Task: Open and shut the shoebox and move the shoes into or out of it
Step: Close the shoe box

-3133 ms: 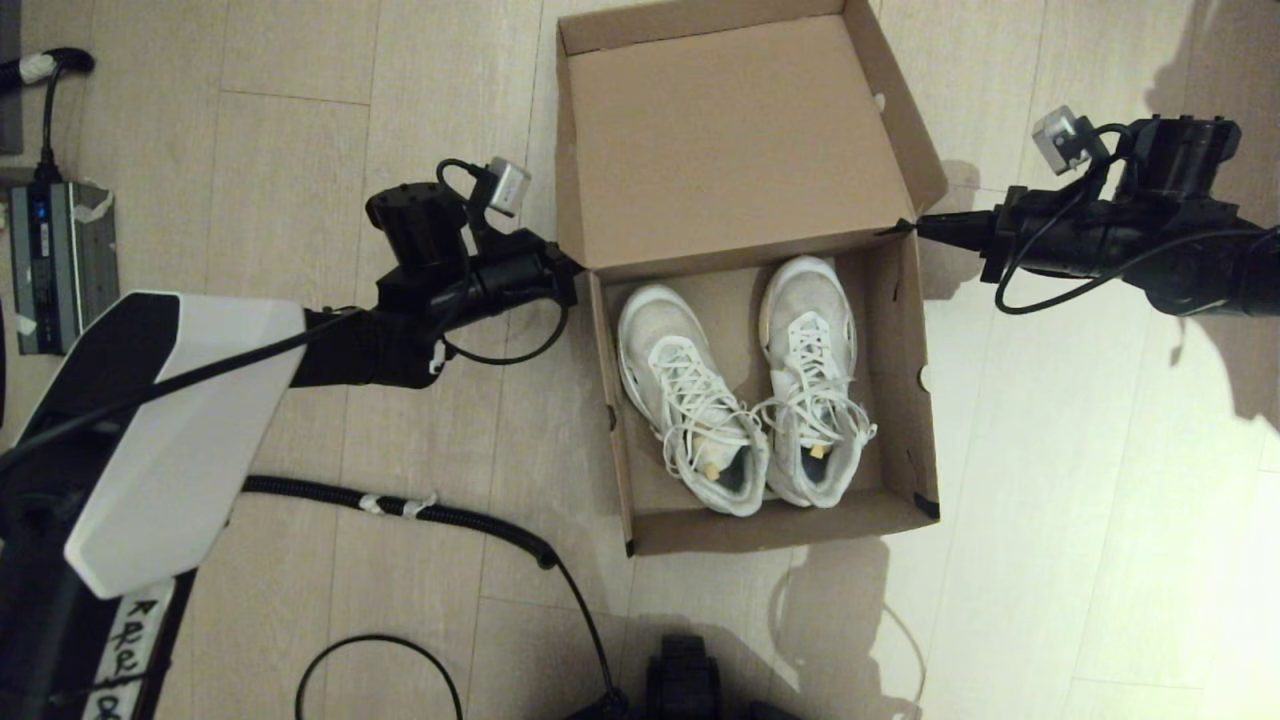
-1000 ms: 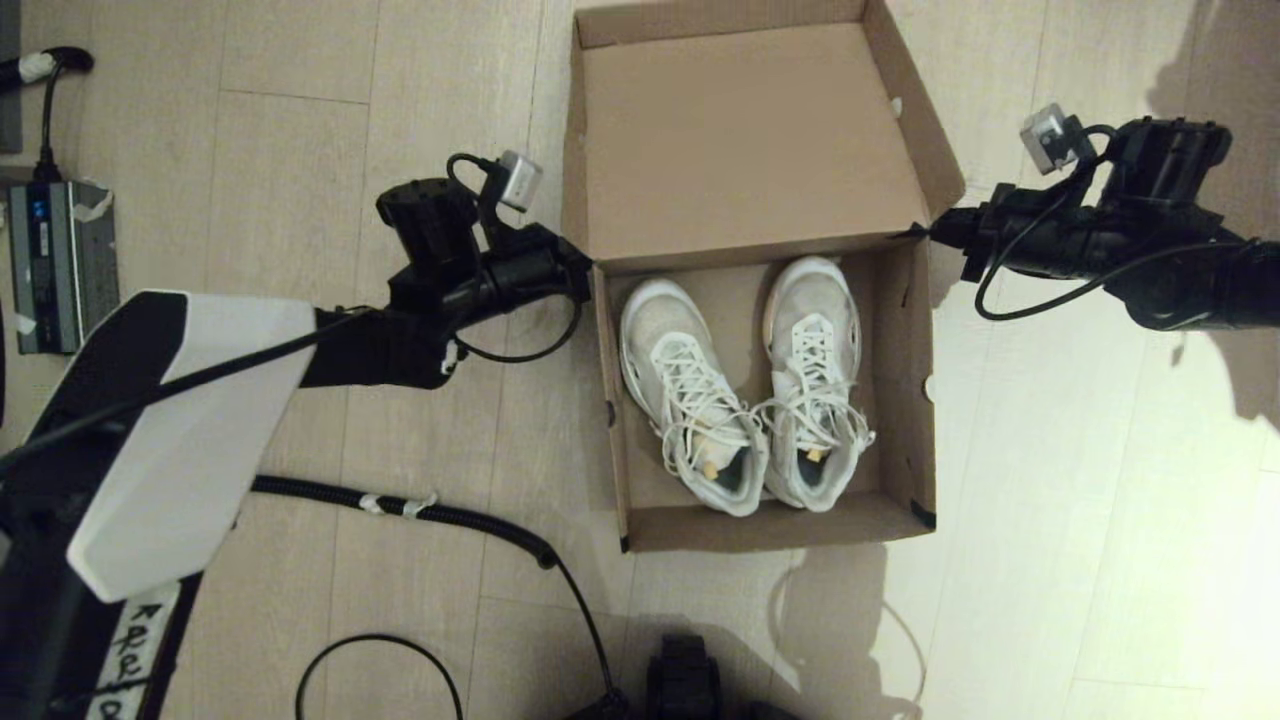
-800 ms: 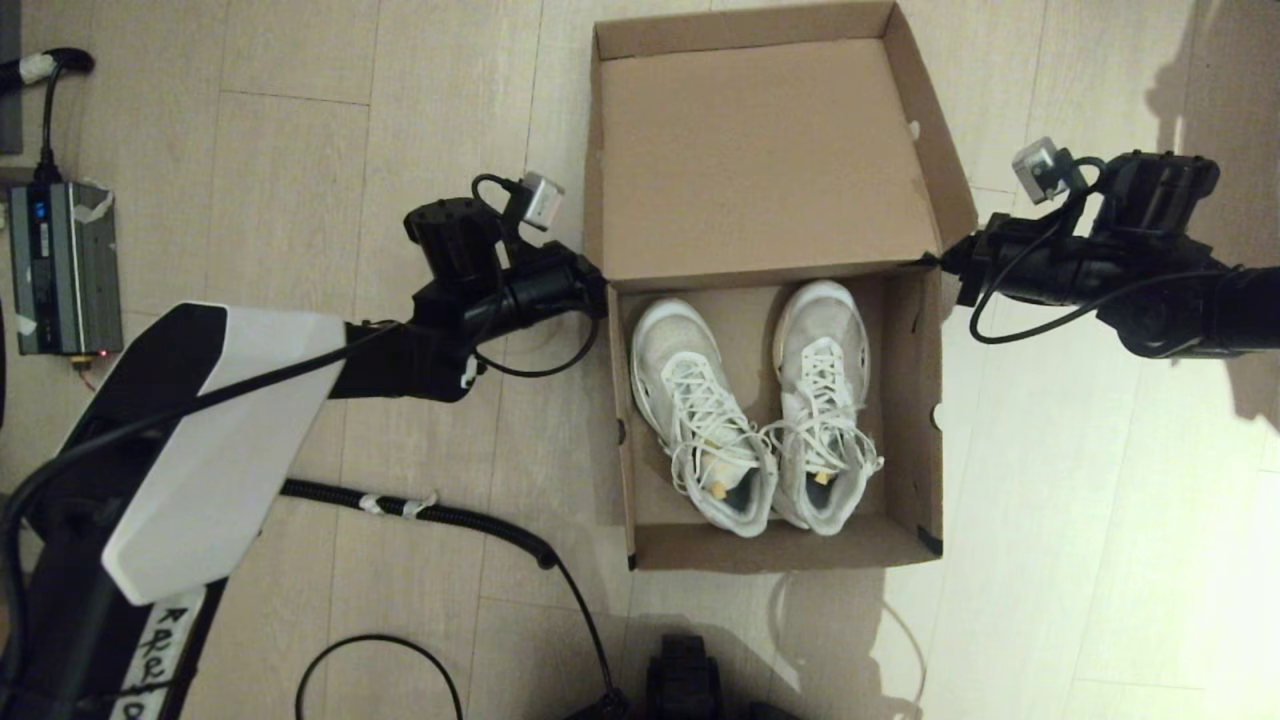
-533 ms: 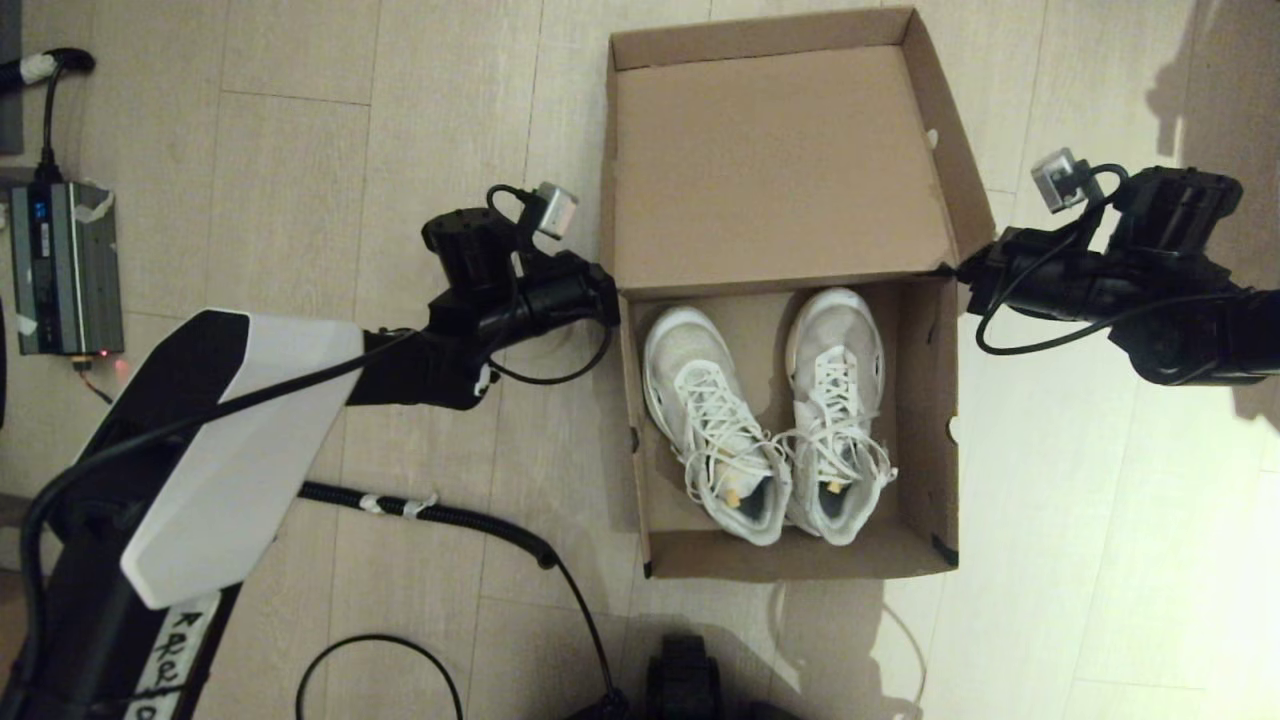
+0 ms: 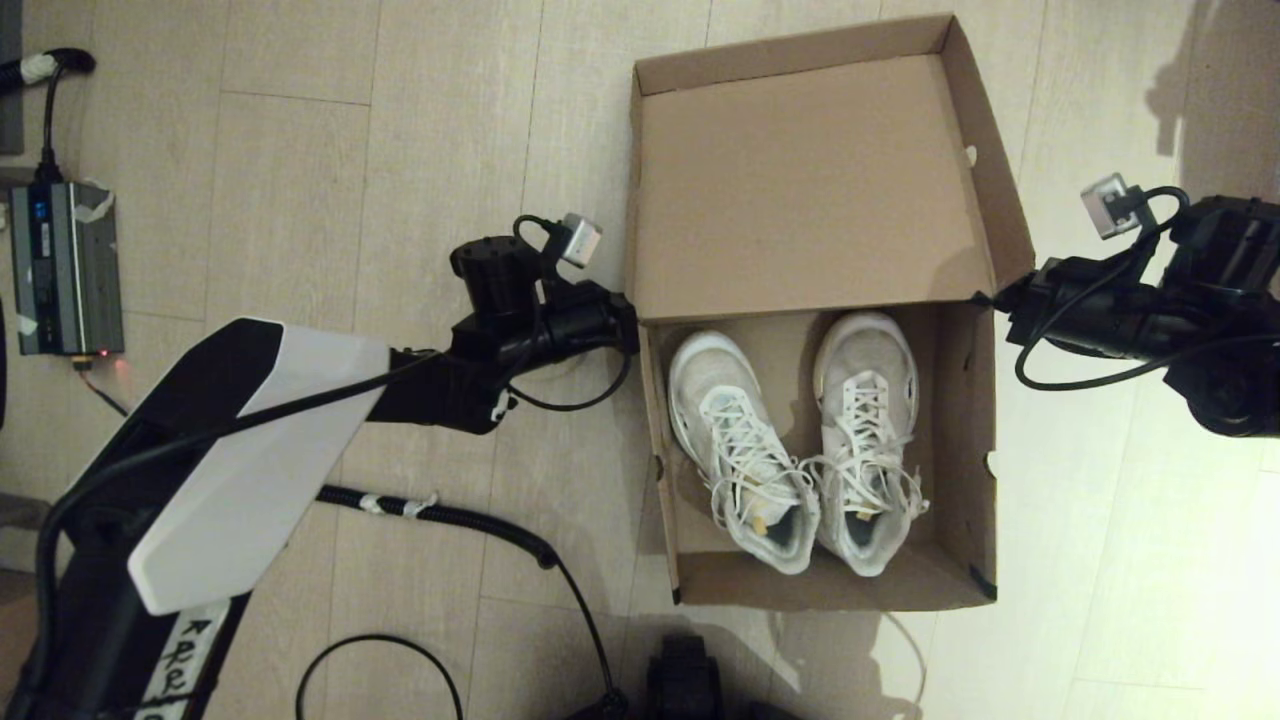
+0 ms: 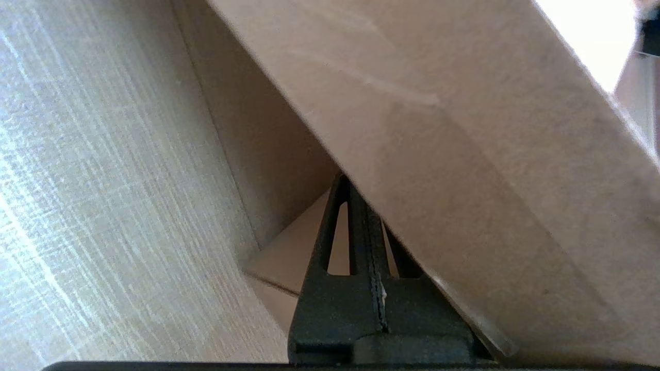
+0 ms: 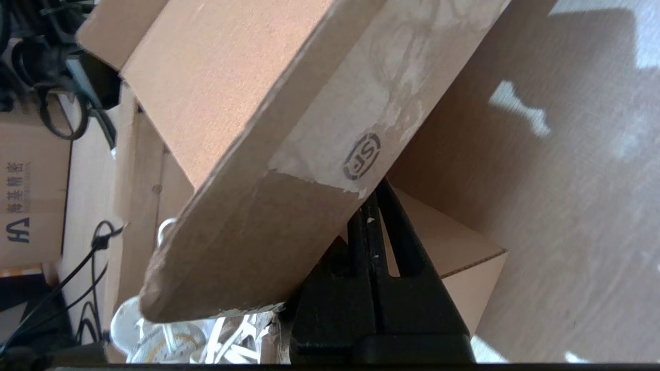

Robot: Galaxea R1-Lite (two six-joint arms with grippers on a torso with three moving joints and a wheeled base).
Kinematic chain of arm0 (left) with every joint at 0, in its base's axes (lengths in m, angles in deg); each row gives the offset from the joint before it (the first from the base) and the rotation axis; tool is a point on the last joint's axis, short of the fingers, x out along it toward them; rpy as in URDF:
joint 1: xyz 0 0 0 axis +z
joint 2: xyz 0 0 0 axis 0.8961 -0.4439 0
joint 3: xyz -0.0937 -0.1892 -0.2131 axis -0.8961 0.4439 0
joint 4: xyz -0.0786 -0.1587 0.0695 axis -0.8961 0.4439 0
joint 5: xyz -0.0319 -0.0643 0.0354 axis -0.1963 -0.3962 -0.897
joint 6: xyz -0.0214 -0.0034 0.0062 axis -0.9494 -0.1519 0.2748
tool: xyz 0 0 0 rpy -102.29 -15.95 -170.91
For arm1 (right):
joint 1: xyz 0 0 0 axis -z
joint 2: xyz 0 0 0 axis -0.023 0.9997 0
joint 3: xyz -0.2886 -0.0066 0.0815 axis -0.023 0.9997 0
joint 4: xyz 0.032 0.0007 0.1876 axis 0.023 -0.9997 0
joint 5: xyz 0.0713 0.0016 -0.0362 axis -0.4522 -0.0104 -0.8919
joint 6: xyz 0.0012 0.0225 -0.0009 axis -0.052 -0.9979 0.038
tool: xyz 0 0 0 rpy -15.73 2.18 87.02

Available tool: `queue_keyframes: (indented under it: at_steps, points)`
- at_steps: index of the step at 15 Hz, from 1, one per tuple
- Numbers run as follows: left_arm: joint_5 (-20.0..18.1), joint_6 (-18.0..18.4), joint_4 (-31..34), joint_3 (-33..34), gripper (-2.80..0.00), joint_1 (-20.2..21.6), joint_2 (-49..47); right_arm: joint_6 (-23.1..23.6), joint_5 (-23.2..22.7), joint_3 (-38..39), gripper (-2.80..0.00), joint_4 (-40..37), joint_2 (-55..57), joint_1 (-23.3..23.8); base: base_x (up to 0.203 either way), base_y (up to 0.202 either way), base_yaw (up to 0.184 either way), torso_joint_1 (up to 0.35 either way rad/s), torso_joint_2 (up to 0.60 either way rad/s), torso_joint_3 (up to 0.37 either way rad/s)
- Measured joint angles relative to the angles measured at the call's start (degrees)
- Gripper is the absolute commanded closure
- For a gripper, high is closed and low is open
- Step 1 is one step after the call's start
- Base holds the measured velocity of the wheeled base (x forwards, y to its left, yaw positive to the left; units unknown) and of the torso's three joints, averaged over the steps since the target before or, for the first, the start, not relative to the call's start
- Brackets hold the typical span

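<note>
Meanwhile the shoebox has slid to the right and lower in the head view compared with a second ago, and both arms have travelled with it. Its hinged lid still stands thrown back toward the top of the frame, showing its bare inner face. The shoes lie side by side inside the tray, toes toward the lid, laces loose.

The left gripper sits at the left end of the lid's hinge line, its fingers pressed together and tucked under the lid's side flap. The right gripper mirrors it at the right end, fingers likewise closed flat, wedged beneath the flap that carries a round stamp. Neither pair pinches cardboard as far as the wrist views show; they appear to prop the lid from below.

Judging by this, the box is open and being repositioned rather than closed. The sneakers remain inside, so lifting them out is still ahead, on the wooden floor.
</note>
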Motion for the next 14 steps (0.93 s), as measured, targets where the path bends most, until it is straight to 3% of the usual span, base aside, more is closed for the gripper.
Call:
queue_keyframes:
  at_steps: [6,9,14]
  points:
    - [0.25,0.15,0.5,-0.86,0.0,3.74,0.59,0.59,-0.16,-2.24,0.0,-1.04,1.53,0.11,0.0,0.0,0.0,0.0,0.0,0.0]
    - [0.03,0.15,0.44,-0.31,0.0,4.52,0.67,5.69,-0.21,-2.43,0.0,-5.18,3.22,-0.1,0.0,0.0,0.0,0.0,0.0,0.0]
    - [-0.01,0.24,-0.11,1.76,0.0,4.65,0.42,6.63,0.0,3.6,0.0,-5.6,3.09,-0.16,0.0,0.0,0.0,0.0,0.0,0.0]
